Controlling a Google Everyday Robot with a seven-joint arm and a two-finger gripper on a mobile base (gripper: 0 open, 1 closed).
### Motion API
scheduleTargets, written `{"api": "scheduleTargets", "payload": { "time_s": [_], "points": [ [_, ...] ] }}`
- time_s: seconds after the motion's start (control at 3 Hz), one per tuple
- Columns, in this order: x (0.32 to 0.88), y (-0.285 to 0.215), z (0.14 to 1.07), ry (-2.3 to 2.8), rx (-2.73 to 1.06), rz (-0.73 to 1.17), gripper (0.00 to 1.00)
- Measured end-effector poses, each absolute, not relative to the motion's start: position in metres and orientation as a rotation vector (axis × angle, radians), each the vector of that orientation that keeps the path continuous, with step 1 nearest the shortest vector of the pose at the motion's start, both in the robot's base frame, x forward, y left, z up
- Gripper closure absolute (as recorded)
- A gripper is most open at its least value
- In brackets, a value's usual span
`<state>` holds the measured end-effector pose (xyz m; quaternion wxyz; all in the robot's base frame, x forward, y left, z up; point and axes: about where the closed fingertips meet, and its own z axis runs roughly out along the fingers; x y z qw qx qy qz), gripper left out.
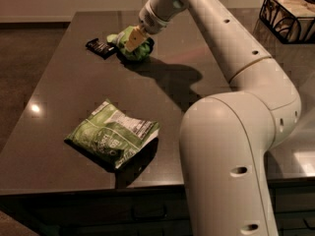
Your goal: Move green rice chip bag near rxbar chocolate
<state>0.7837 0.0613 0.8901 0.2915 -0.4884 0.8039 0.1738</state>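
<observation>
The green rice chip bag (134, 50) is a small lumpy lime-green bag at the far left of the dark table (74, 97). It lies right beside the rxbar chocolate (100, 47), a thin black wrapper just to its left, and the two nearly touch. My gripper (135, 39) comes down from the upper right onto the top of the bag and covers part of it. The bag appears to rest on the table.
A larger flat green bag with a white nutrition label (113, 137) lies near the table's front edge. A dark wire basket (290, 14) stands at the back right. My arm's big white body (236, 151) fills the right foreground.
</observation>
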Motion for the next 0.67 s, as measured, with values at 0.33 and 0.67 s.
{"api": "scheduleTargets", "payload": {
  "time_s": [0.33,0.67],
  "points": [
    [0.784,0.0639,0.8867,2.145,-1.306,0.467,0.0],
    [0.784,0.064,0.8865,2.145,-1.306,0.467,0.0]
  ]
}}
